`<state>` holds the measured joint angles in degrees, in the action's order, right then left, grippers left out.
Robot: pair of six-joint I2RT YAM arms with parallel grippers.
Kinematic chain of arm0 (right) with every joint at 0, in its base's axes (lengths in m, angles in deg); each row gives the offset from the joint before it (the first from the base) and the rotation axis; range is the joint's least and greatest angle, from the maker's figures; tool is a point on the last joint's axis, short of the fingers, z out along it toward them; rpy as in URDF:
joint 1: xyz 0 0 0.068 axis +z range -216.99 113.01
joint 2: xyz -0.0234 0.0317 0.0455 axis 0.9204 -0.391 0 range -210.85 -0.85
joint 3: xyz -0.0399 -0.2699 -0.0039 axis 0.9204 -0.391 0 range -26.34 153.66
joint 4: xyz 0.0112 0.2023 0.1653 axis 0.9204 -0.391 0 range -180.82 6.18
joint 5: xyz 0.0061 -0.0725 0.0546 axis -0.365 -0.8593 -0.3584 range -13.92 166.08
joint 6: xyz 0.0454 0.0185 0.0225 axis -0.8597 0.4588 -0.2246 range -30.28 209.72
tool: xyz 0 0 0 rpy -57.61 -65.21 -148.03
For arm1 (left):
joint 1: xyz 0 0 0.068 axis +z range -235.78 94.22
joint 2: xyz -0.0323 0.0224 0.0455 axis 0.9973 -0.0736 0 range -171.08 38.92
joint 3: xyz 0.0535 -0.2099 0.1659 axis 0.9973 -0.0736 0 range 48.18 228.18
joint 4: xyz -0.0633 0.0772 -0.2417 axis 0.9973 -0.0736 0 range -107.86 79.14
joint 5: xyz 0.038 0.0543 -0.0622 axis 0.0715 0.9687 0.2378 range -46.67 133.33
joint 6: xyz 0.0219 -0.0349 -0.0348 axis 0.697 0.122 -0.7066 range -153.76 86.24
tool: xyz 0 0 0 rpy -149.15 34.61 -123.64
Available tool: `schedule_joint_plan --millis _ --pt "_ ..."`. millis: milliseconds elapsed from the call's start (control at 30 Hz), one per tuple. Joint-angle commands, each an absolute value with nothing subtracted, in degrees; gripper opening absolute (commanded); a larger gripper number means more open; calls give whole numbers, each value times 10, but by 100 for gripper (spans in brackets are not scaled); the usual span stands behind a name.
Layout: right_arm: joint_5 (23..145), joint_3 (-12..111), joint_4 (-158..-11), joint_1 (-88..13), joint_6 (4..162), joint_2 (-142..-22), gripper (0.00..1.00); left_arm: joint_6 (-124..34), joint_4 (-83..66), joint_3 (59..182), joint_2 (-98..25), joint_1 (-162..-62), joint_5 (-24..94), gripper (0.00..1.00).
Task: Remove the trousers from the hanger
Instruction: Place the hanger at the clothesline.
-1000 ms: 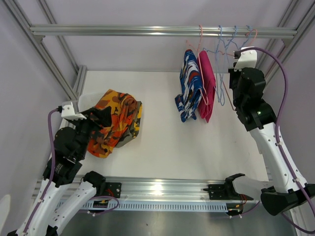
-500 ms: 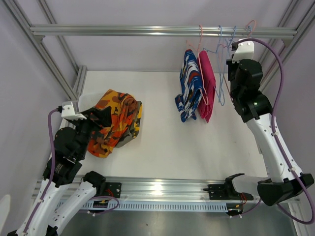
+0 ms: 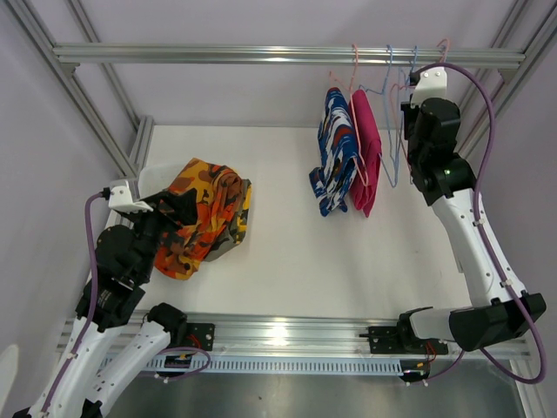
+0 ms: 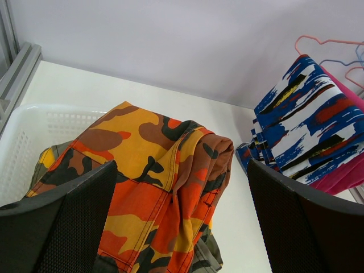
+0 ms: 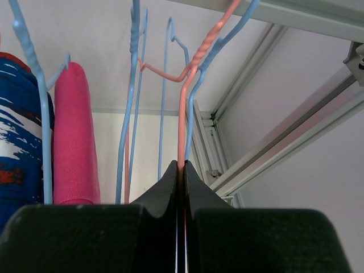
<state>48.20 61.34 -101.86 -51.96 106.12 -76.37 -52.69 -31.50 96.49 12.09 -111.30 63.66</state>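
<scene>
Orange camouflage trousers (image 3: 202,213) (image 4: 153,170) lie heaped on a white basket (image 4: 23,142), with olive camouflage cloth (image 4: 48,162) under them. My left gripper (image 3: 174,209) (image 4: 181,176) hovers open just above this heap, holding nothing. Blue-red-white trousers (image 3: 335,161) (image 5: 20,125) and magenta trousers (image 3: 366,161) (image 5: 74,136) hang on wire hangers from the top rail (image 3: 261,55). My right gripper (image 3: 407,111) (image 5: 182,168) is up beside the rail, shut on the wire of a bare salmon hanger (image 5: 183,114), with a blue hanger (image 5: 193,102) pressed against it.
Several bare blue and salmon wire hangers (image 3: 396,131) crowd the rail right of the magenta trousers. Aluminium frame posts (image 5: 273,159) stand close to the right gripper. The white tabletop (image 3: 287,244) stretches between the basket and the hanging garments.
My right arm has risen and moved back toward the rail. The left arm and the garments have not moved.
</scene>
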Motion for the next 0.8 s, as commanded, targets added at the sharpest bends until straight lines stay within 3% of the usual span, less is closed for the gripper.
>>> schedule_joint_plan --millis 0,367,667,767 --pt "488 618 -982 -529 1051 -767 0 -512 -298 960 126 -1117 629 99" --pt "480 568 -973 -530 1043 -760 0 -512 -297 959 128 -1117 627 99" --pt "471 536 -982 -533 1017 -730 11 -512 -296 958 135 -1117 627 99" --pt "471 523 -983 -533 1010 -720 19 -512 -296 958 137 -1117 626 99"
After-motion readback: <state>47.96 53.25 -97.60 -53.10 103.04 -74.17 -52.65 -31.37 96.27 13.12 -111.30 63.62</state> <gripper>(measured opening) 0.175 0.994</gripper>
